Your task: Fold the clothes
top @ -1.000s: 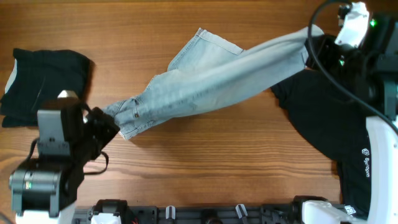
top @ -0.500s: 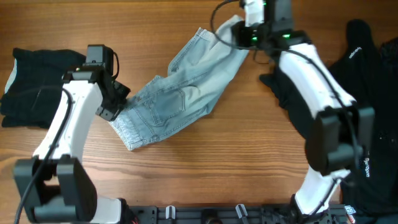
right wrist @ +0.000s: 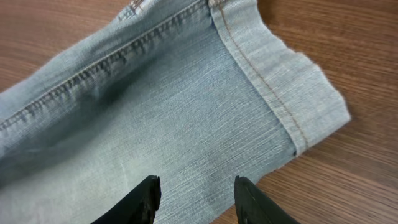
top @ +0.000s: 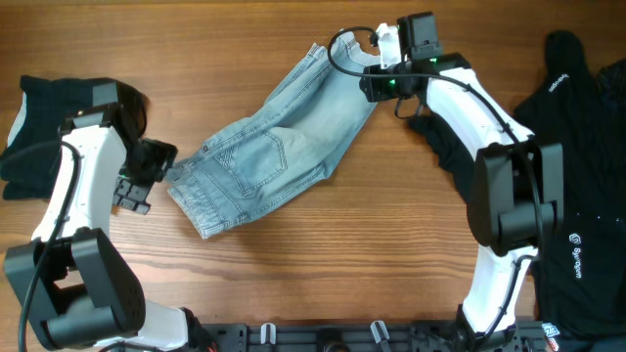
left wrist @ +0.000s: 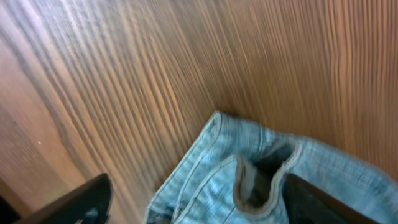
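Light blue jeans (top: 274, 147) lie doubled over on the table's middle, with the waistband at lower left and the leg hems at upper right. My left gripper (top: 155, 176) stands open just left of the waistband (left wrist: 249, 180), which lies below its wide-apart fingers (left wrist: 74, 202) without being pinched. My right gripper (top: 378, 84) hovers open over the leg end (right wrist: 186, 106) near the hem (right wrist: 280, 81), its fingertips (right wrist: 144, 196) clear of the cloth.
A folded black garment (top: 59, 127) lies at the table's far left, close behind my left arm. A loose black garment (top: 567, 186) with white print sprawls across the right side. Bare wood runs along the front.
The jeans, first held stretched between both grippers, were doubled over and laid down. Both grippers have opened and let go; the left has pulled back to the left.
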